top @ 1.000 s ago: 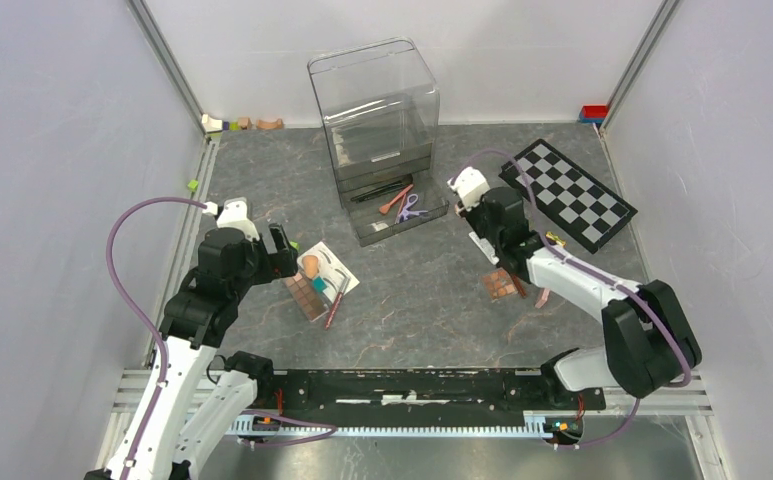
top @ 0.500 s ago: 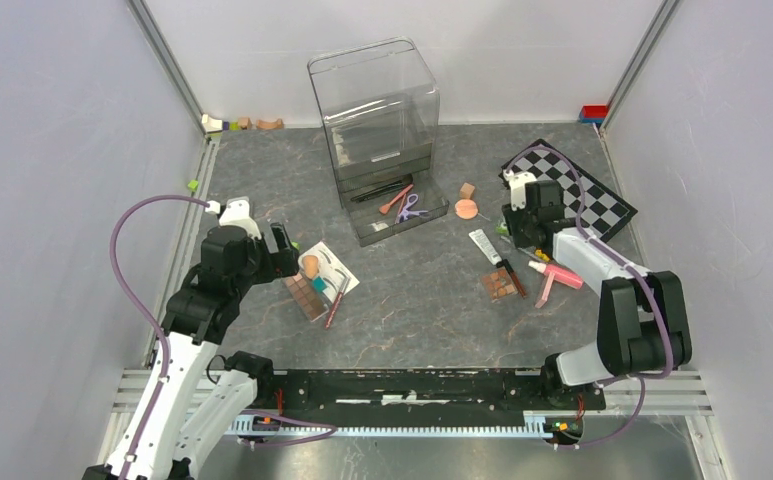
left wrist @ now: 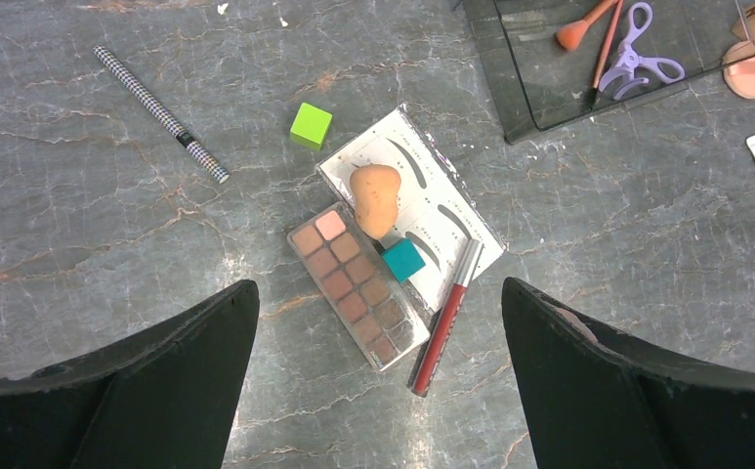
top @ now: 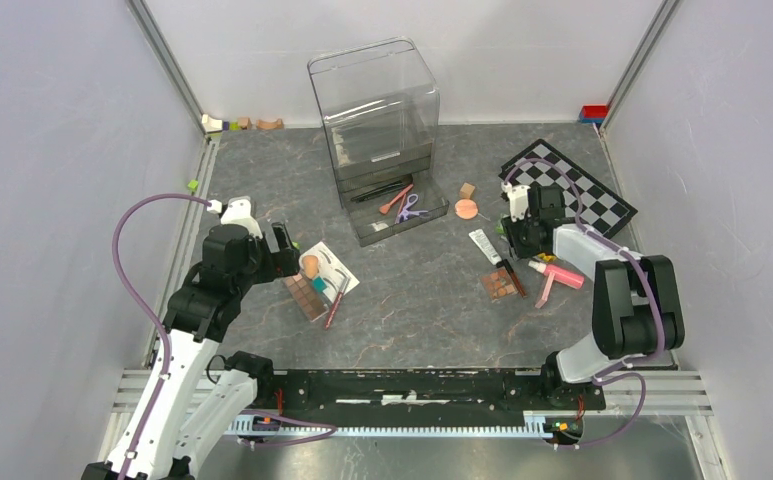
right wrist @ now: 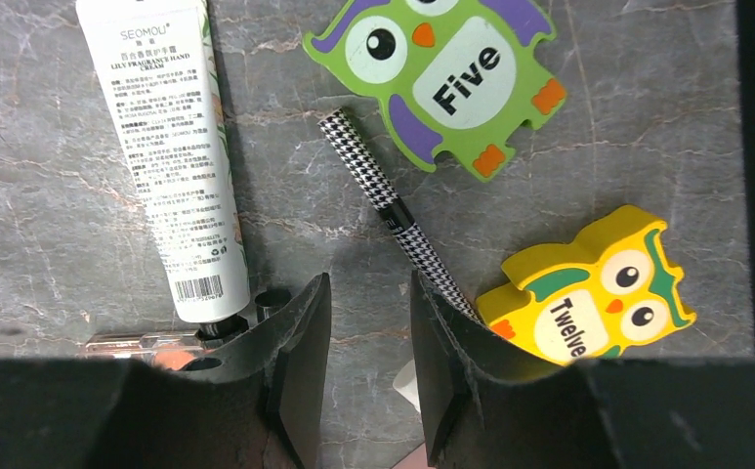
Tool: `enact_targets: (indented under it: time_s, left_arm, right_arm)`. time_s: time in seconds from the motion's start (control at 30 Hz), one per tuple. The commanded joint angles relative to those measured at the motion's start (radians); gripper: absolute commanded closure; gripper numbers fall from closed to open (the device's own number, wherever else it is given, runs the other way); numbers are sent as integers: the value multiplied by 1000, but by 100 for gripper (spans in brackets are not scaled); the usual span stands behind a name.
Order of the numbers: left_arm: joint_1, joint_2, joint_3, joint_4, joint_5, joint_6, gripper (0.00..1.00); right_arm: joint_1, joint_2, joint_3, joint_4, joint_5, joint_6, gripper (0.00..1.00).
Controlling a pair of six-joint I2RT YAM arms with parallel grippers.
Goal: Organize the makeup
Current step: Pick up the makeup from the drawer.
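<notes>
The left hand (left wrist: 378, 293) is wide open and empty, held still high above the table, with the peach sponge (left wrist: 375, 198) and brown palette (left wrist: 356, 283) well beyond its fingertips. The right hand (right wrist: 368, 293) is open just a crack, holding nothing, with the checked pencil (right wrist: 393, 210) just ahead on the tabletop (right wrist: 61, 244).
</notes>
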Motion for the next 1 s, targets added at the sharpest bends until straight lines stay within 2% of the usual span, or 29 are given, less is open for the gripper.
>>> enact_targets:
  time_s: [0.0,0.3,0.67,0.97]
  left_arm:
    - [3,-9,-3,43,2,-16,0]
    - [3,-6,-3,43,1,-17,0]
    - [3,-4,-3,42,1,-18,0]
    - [3,-4,-3,42,1,-18,0]
  right_arm:
    - [-5,28,7,5,-22,-20,59]
    - [-8,7,24,-5,-26,-30,59]
    - [-8,-22,24,28,51,-15,59]
    - [-10,36,47,29,59,-30,58]
